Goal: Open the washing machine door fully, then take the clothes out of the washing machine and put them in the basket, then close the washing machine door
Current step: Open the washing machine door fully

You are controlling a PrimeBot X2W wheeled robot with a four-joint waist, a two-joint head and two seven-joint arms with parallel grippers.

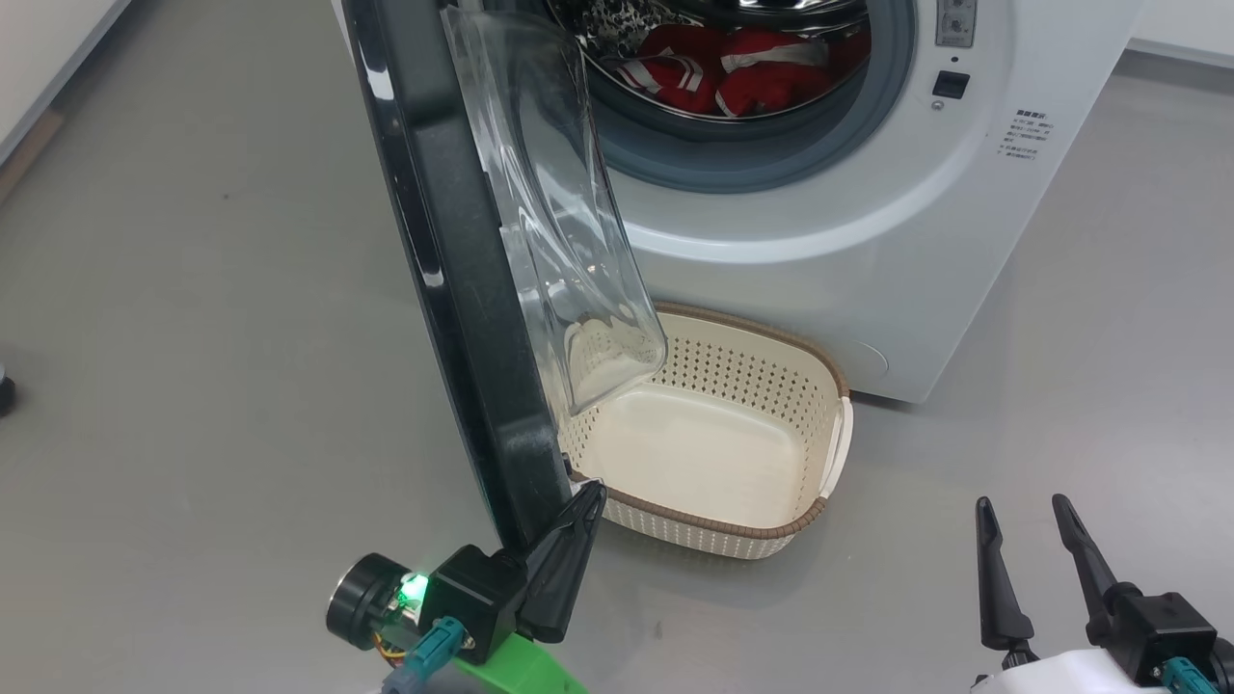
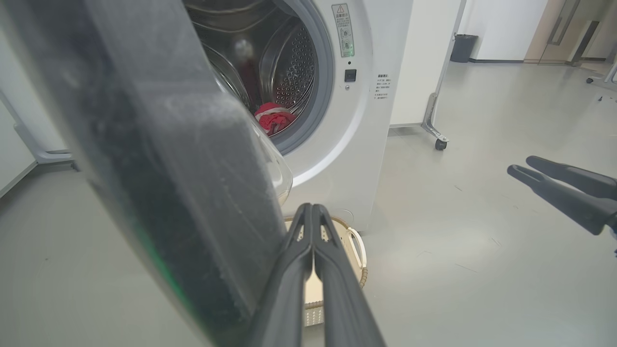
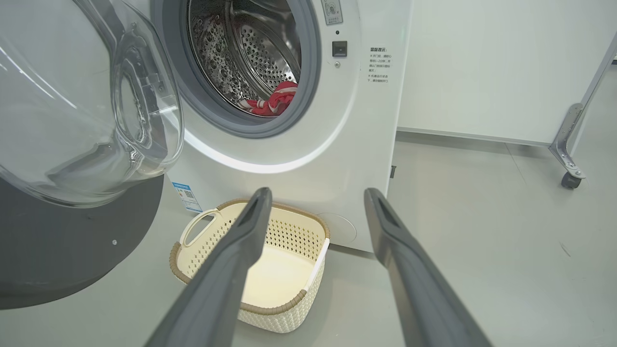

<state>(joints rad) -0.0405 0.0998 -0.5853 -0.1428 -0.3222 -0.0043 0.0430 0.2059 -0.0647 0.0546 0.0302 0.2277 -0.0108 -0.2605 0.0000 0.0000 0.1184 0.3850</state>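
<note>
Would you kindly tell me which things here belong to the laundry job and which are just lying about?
For the job:
washing machine door, swung open
washing machine
clothes, red, inside it
basket, on the floor in front
left gripper, fingers shut, at the door's lower edge
right gripper, open

Lying about:
dark bin
wheeled frame leg

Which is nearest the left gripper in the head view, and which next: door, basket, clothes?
1. Door, black rim beside the left gripper.
2. Basket, on the floor to its right.
3. Clothes, up inside the washing machine.
</note>
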